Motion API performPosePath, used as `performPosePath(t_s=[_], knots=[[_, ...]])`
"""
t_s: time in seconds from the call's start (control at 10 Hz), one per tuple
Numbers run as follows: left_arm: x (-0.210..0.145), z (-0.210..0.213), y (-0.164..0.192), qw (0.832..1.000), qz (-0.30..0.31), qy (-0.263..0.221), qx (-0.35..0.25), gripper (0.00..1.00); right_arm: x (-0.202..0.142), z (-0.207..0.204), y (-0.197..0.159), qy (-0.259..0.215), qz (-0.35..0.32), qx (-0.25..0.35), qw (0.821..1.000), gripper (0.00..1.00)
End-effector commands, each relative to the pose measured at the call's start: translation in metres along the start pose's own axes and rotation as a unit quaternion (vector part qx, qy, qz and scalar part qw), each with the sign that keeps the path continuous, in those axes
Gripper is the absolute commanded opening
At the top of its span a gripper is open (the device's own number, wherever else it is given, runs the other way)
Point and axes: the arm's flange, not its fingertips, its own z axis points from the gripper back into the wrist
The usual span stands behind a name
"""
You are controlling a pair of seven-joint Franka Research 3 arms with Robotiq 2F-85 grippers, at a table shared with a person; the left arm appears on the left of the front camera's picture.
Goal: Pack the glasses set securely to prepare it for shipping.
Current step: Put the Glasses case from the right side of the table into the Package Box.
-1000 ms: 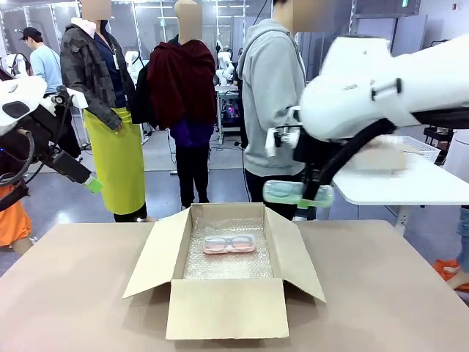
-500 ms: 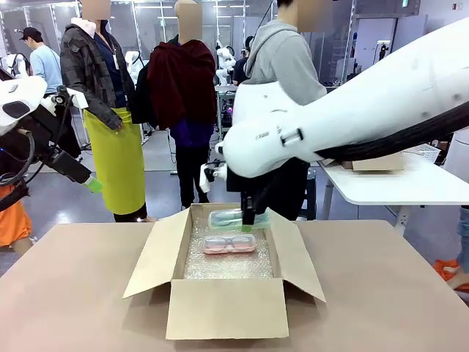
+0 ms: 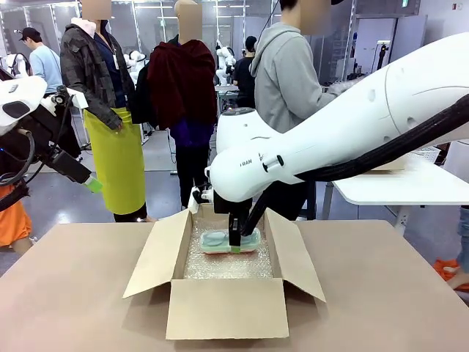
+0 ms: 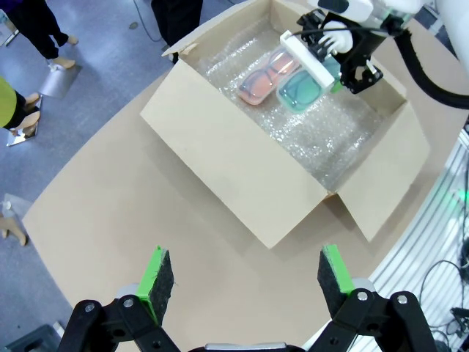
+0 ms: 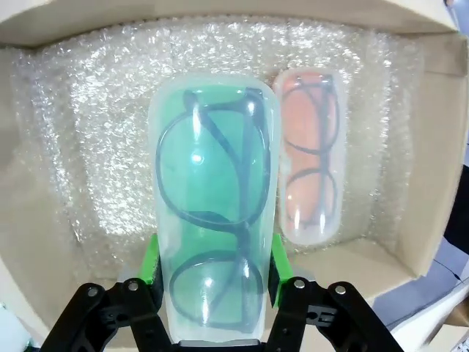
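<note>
The fingers [image 5: 153, 265] pinch the mint green case [image 5: 214, 198] by its near end, green pads pressed to both long sides. At its 2 o'clock the pale pink case [image 5: 311, 169] lies on bubble wrap [image 5: 88, 147] inside the cardboard box [image 5: 436, 147], just beside the green one.

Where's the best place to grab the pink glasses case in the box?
Probably the middle of the pink case, pinching its two long sides and coming straight down. It lies flat on the bubble wrap, it is narrow across, and the box walls block sideways reach.
</note>
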Motion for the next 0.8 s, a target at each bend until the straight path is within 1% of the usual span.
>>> performPosePath(t_s=[0.0,0.1,0.3,0.5,0.6,0.7], knots=[[0.0,0.003,0.001,1.0,-0.004,-0.004,-0.003,1.0,0.001,-0.025,0.017,-0.013,-0.005,-0.004,1.0,0.64],[0.0,0.003,0.001,1.0,-0.004,-0.004,-0.003,1.0,0.001,-0.037,0.018,-0.008,0.001,0.002,1.0,0.64],[0.0,0.003,0.001,1.0,-0.004,-0.004,-0.003,1.0,-0.004,-0.054,0.014,-0.017,0.007,0.011,1.0,0.64],[0.0,0.003,0.001,1.0,-0.004,-0.004,-0.003,1.0,-0.008,-0.059,0.011,-0.017,0.008,0.026,0.999,0.64],[0.0,0.003,0.001,1.0,-0.004,-0.004,-0.003,1.0,-0.01,-0.059,0.01,-0.02,0.007,0.032,0.999,0.85],[0.0,0.003,0.001,1.0,-0.004,-0.004,-0.003,1.0,-0.011,-0.059,0.009,-0.019,0.008,0.034,0.999,0.95]])
